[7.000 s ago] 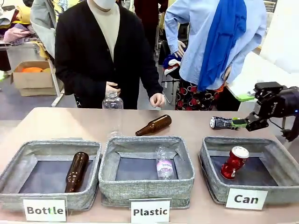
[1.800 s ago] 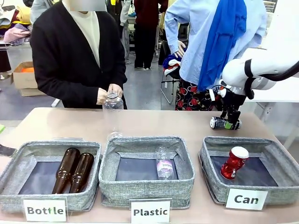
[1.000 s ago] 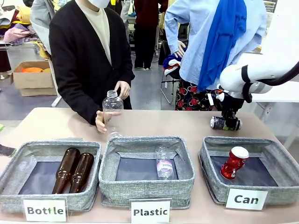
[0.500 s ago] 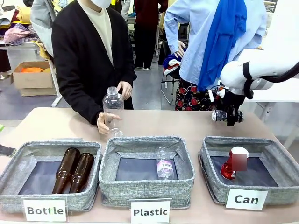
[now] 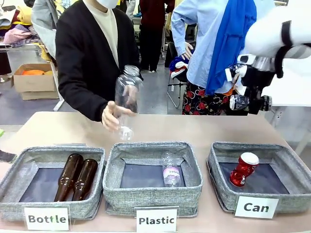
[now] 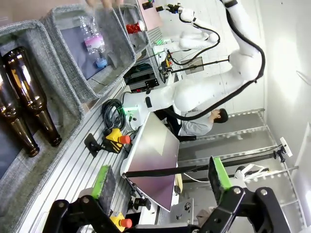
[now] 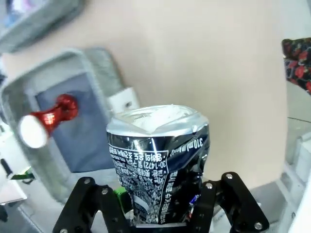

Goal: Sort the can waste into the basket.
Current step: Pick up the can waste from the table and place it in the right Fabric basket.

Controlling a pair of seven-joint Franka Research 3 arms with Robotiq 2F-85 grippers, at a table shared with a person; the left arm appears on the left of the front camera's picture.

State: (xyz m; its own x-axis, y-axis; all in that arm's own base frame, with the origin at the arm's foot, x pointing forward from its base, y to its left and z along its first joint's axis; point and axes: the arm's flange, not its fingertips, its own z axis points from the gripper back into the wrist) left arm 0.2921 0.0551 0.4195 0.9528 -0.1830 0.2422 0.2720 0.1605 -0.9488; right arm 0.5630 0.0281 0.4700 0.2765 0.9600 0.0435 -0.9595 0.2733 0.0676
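My right gripper (image 5: pixel 252 103) hangs high above the table's far right, shut on the dark crushed can (image 5: pixel 241 102). In the right wrist view that black-silver can (image 7: pixel 158 162) stands between my right gripper's (image 7: pixel 160 206) fingers, over the bare tabletop beside the grey basket (image 7: pixel 95 63). The red crushed can (image 5: pixel 244 168) lies inside the "Can" basket (image 5: pixel 221 187) at front right; the wrist view shows this red can (image 7: pixel 48 119) on the dark floor. My left gripper (image 6: pixel 160 179) is open with nothing in it, off the table's left side.
A person's hand holds a clear plastic bottle (image 5: pixel 128 92) tilted above the table's middle. The "Plastic" basket (image 5: pixel 112 191) holds one clear bottle (image 5: pixel 171 172). The "Bottle" basket (image 5: pixel 14 174) holds two brown bottles (image 5: pixel 77 178). Bare tabletop (image 5: pixel 194 128) lies behind the baskets.
My right gripper has closed on the dark can and lifted it off the table, up and slightly right. The person has raised and tilted the clear bottle.
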